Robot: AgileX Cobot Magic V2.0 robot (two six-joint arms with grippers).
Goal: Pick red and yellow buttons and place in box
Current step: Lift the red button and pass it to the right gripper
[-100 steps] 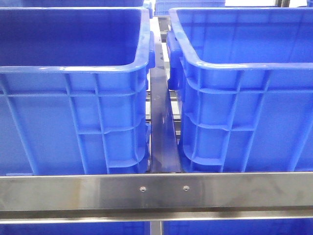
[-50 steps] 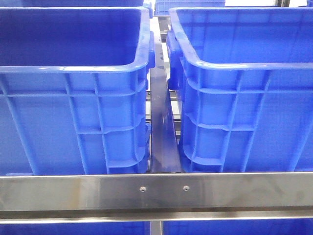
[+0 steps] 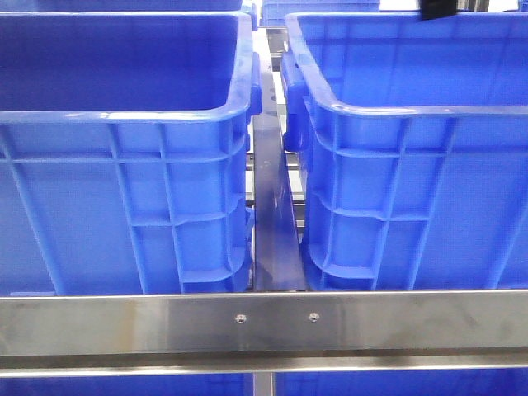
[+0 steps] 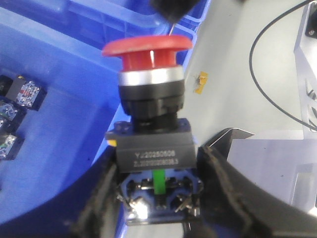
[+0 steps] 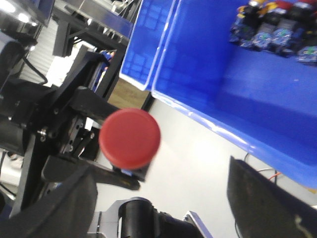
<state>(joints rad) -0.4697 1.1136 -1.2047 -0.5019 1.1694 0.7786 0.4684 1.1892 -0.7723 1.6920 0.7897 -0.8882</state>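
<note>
I have the red button (image 4: 148, 111) pinched in my left end effector (image 4: 157, 198): the two dark fingers (image 4: 228, 193) press on either side of its dark, labelled body, with the red mushroom cap pointing away from my wrist. Gripping the square block rather than the round cap gives the pads flat faces to bear on, so I judge the piece will not roll or twist while I carry it.

The button sits squarely between my fingers, above the rim of a blue crate (image 4: 64, 129) whose floor carries a few other small switch blocks (image 4: 20, 99).

My right end effector (image 5: 163, 198) is spread, nothing between its fingers. From its wrist camera the same red cap (image 5: 130, 138) shows face-on, held by the other arm just ahead of the gap, so the two arms are close together. Beyond it lies another blue bin (image 5: 257, 89) with a heap of button parts (image 5: 277, 29) in one corner.

In the front view the two big boxes (image 3: 124, 132) stand side by side on the rack, apparently empty.

I see no yellow button singled out yet.
</note>
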